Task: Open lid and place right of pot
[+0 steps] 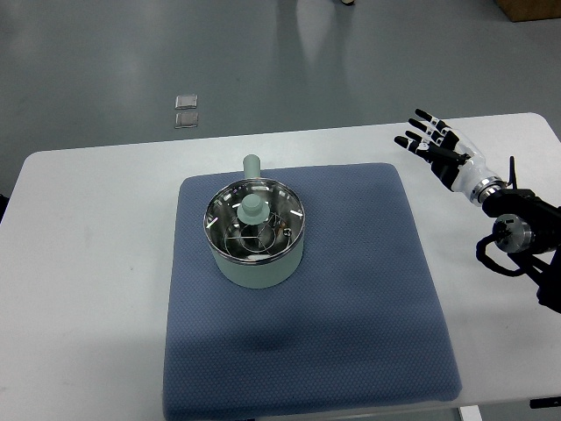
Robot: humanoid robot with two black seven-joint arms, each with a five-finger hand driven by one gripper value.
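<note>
Resting on: a white table, bearing a blue mat at its middle.
Pot: a pale green pot sits on the mat's upper left part, its stub handle pointing away from the robot.
Lid: a glass lid with a metal rim and a green knob closes the pot.
Right hand: the right hand hovers over the table's far right corner, well apart from the pot, fingers spread and released, holding nothing.
Floor: two small clear squares lie beyond the table.
</note>
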